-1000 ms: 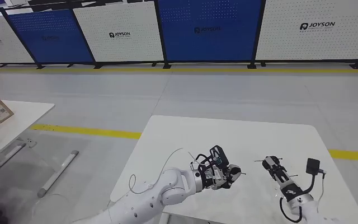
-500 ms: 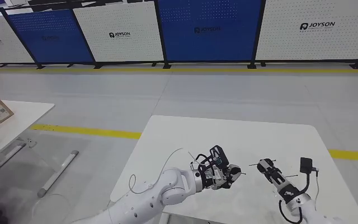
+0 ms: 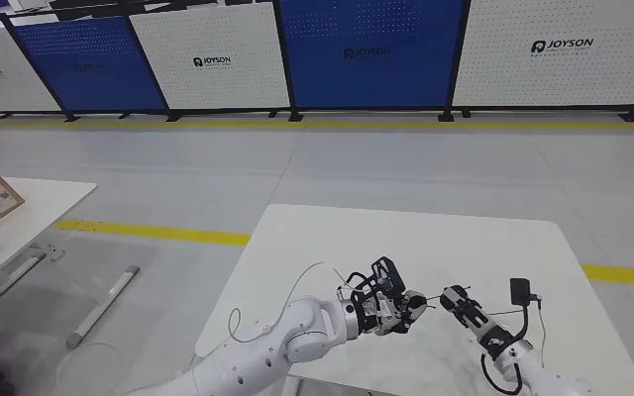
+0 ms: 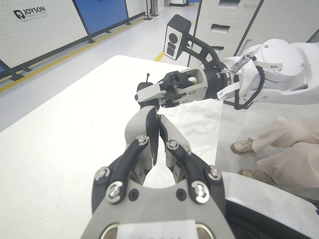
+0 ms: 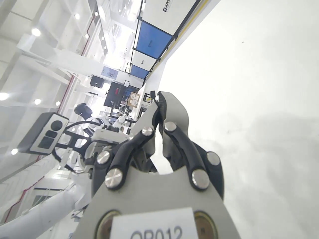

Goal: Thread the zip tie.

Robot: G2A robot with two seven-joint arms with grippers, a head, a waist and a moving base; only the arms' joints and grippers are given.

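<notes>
My right gripper (image 5: pixel 159 100) is shut on a thin black zip tie (image 5: pixel 152 93), whose small head pokes out past the fingertips. In the left wrist view the same zip tie (image 4: pixel 147 77) stands up from the right gripper (image 4: pixel 142 98). That gripper hangs just beyond my left gripper (image 4: pixel 158 116), almost tip to tip. The left gripper is shut, and in the top view a short black strip sticks out of the left gripper (image 3: pixel 416 303) toward the right gripper (image 3: pixel 451 296). Both are well above the near part of the white table (image 3: pixel 396 238).
A person's legs (image 4: pixel 281 145) are beside the table edge near the right arm. Grey filing cabinets (image 4: pixel 224 13) stand behind that arm. The table's far half is bare white surface.
The right gripper has moved left across the table with the zip tie, closing the gap to the left gripper. The left gripper has stayed put.
</notes>
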